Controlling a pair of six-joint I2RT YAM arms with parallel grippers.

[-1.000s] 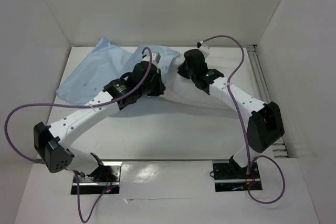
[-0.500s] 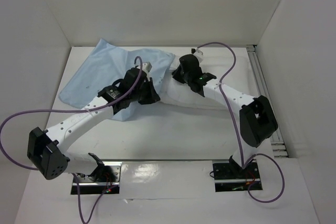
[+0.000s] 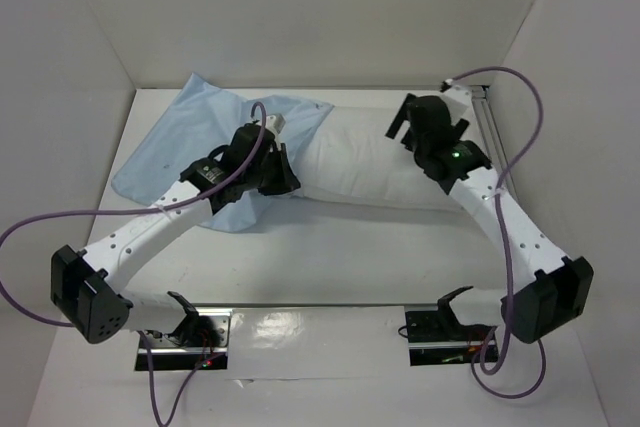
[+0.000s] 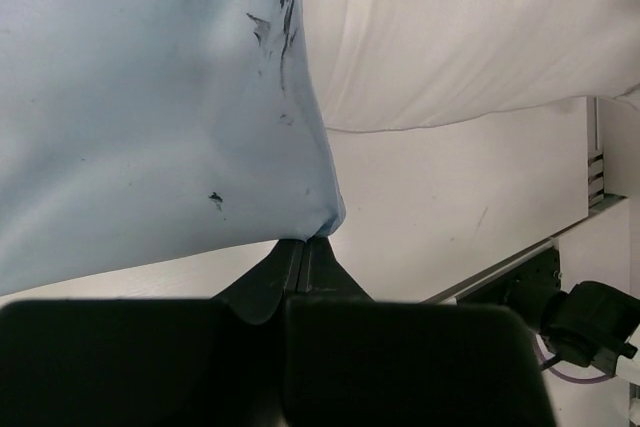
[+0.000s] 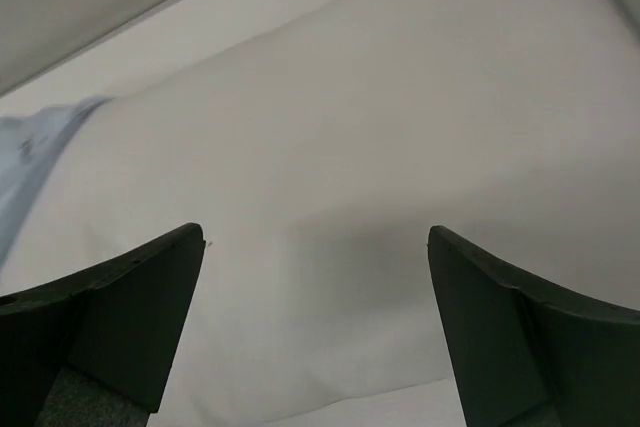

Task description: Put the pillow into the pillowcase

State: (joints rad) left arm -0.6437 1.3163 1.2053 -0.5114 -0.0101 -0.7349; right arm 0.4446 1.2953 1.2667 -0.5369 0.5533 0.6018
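Note:
The plump white pillow [image 3: 372,165] lies across the middle of the table, its left end reaching into the mouth of the pale blue pillowcase [image 3: 185,152] spread at the back left. My left gripper [image 3: 283,175] is shut on the near edge of the pillowcase [image 4: 150,127] at its opening; the blue cloth rises from between the pressed fingertips [image 4: 305,247], with the pillow [image 4: 450,37] just beyond. My right gripper [image 3: 400,125] hovers open over the pillow's right end, its fingers [image 5: 130,317] wide apart above the pillow [image 5: 340,187] with nothing between them.
White walls close in the table at the back and both sides. A metal rail [image 3: 492,137] runs along the right edge. Purple cables [image 3: 40,227] loop off both arms. The arm bases [image 3: 190,332] sit at the near edge.
My right gripper has let go, opened wide and swung right from the pillow's left end to its right end. The left gripper keeps its hold on the pillowcase edge, barely shifted.

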